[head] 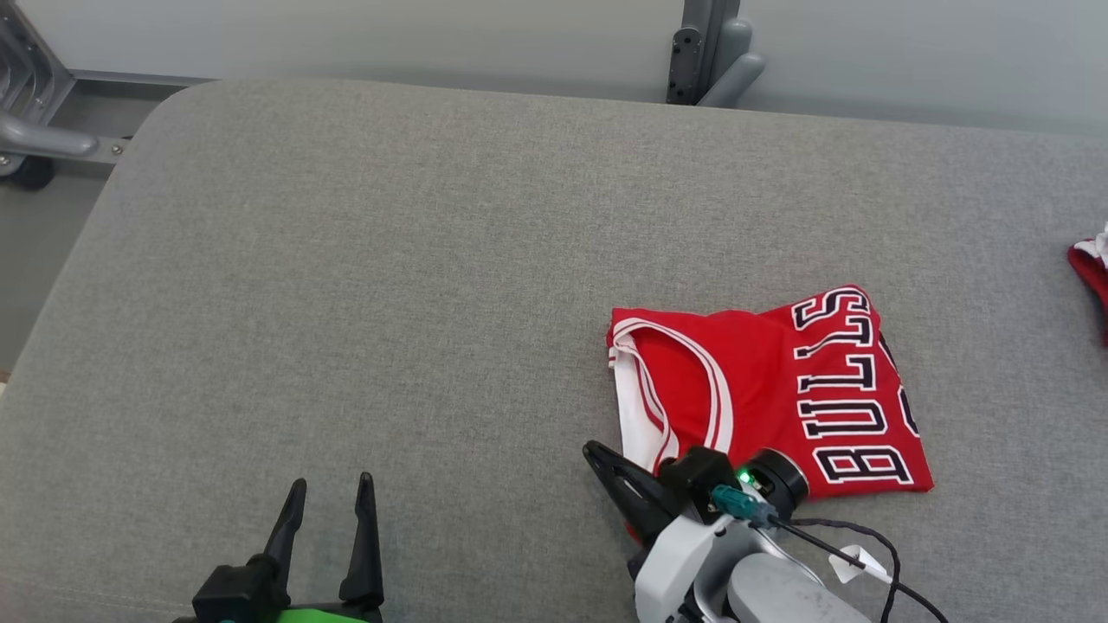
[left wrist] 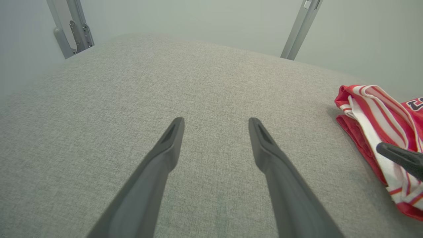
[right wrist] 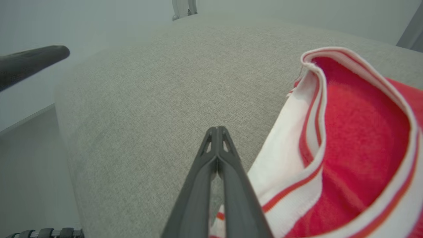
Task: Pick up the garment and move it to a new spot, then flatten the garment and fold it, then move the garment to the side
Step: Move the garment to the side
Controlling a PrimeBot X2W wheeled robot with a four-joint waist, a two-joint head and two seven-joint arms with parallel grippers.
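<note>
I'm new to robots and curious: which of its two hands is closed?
The right hand, its fingers pressed together beside the red jersey; the left hand has its fingers spread apart.

The garment [head: 779, 389] is laid on the table [head: 389, 285], right of the middle and toward the near edge; a second cloth [head: 1092, 264] is seen further right. The right gripper [head: 593, 452] is placed just beside the garment's near left corner, and the left gripper [head: 332, 482] is held well apart to its left.
</note>
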